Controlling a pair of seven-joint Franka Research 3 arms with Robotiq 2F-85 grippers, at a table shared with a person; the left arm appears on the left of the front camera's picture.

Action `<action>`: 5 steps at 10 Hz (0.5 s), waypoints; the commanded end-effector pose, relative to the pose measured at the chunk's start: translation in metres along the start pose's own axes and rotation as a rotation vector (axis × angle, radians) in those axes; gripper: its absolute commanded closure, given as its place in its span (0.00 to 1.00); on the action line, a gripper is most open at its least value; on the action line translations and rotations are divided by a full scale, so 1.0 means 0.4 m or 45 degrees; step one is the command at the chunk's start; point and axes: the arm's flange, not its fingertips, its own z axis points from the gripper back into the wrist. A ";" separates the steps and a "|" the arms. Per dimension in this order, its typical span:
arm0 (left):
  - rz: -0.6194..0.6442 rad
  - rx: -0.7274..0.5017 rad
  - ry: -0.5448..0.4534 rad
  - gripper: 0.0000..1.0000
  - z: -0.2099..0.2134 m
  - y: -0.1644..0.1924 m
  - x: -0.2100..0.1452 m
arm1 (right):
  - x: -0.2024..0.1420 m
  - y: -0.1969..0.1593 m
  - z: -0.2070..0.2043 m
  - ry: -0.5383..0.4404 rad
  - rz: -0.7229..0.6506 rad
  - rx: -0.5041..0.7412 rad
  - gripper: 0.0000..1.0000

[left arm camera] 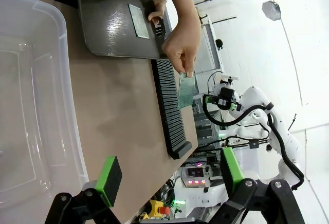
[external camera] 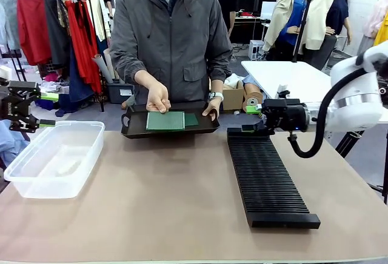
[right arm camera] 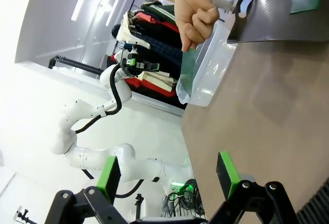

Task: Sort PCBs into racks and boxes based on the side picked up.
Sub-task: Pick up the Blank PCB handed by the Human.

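Handover time: person's hand (left arm camera: 180, 39) pinches a PCB (left arm camera: 187, 89) near the tray (left arm camera: 108, 23). My left pincer (left arm camera: 169, 173) and right pincer (right arm camera: 168, 173) both gape empty. Next, I reckon, one reaches in, grabs it, then rack (external camera: 267, 173) or box (external camera: 54, 158).

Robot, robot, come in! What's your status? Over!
Left gripper open, empty. Right gripper open, empty. Person's hand pinching one PCB above dark tray. No PCBs in rack or box yet.
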 end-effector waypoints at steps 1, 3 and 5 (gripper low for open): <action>-0.001 -0.011 0.004 0.00 0.003 -0.002 0.001 | 0.062 -0.040 -0.050 0.005 0.023 0.047 0.00; -0.001 -0.011 0.004 0.00 0.003 -0.002 0.001 | 0.098 -0.076 -0.118 0.053 0.029 0.059 0.00; -0.001 -0.011 0.004 0.00 0.003 -0.002 0.001 | 0.121 -0.110 -0.184 0.067 0.030 0.076 0.00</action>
